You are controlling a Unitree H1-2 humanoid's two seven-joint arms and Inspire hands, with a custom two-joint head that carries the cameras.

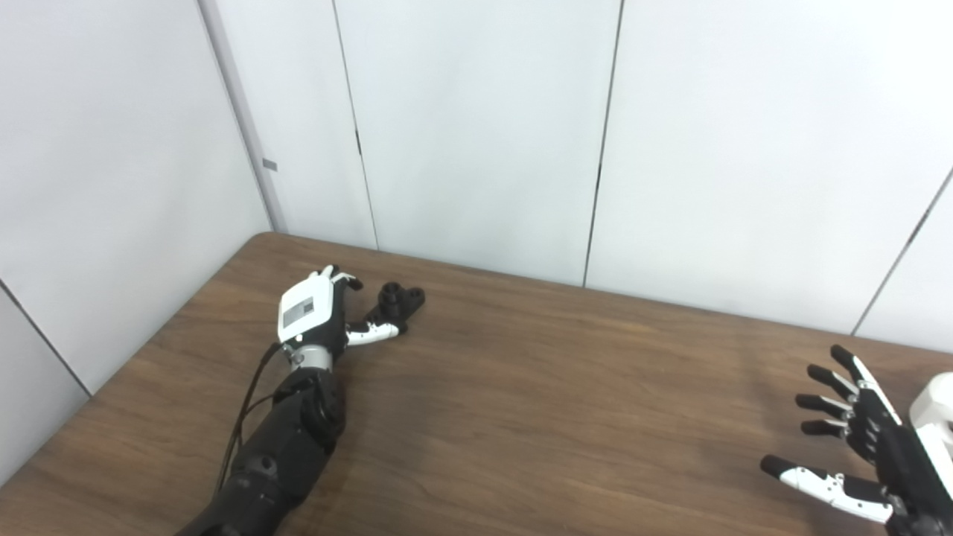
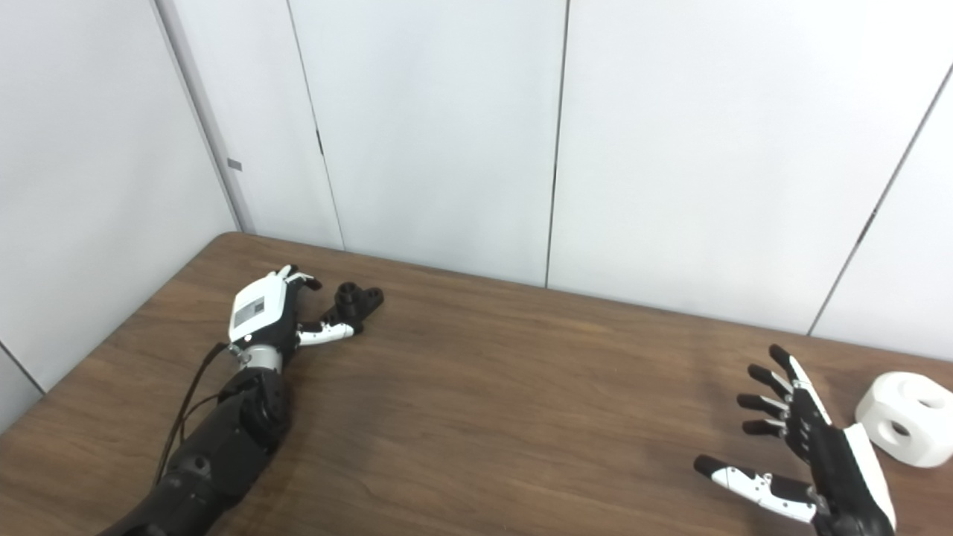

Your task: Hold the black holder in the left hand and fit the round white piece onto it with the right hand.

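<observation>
My left hand (image 2: 272, 316) rests beside the black holder (image 2: 357, 300), thumb seemingly touching it, grip unclear. My right hand (image 2: 800, 454) is spread empty, white piece (image 2: 908, 417) just right.

White piece (image 1: 939, 417) cut by right edge, left eye view.

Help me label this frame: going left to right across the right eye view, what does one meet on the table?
left hand → black holder → right hand → round white piece
</observation>
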